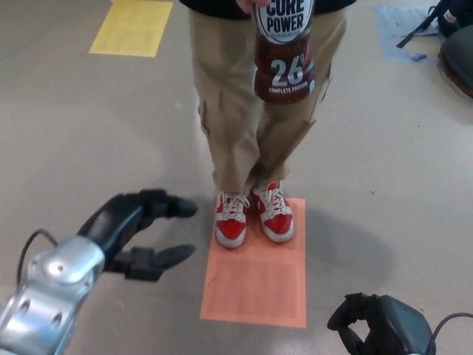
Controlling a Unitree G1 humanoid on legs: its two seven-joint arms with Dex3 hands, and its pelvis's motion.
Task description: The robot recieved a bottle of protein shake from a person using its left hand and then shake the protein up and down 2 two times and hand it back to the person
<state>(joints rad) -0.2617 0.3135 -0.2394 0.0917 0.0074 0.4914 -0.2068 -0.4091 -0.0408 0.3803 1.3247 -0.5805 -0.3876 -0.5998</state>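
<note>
**Bottle back with the person, robot's hands empty**

While the person stands on the floor ahead, the robot's right hand (373, 325) sits low at the near edge, curled, though I cannot tell how far closed. Its left hand (140, 229) hangs low beside it, fingers spread wide, holding nothing. Beyond lies an orange mat (257, 274), with red-and-white shoes (255, 214) at its far end. Farthest off, the person's hand (251, 6) grips the bottle (284, 55) by its top, upright against tan trousers (244, 111), well apart from both robot hands.
</note>
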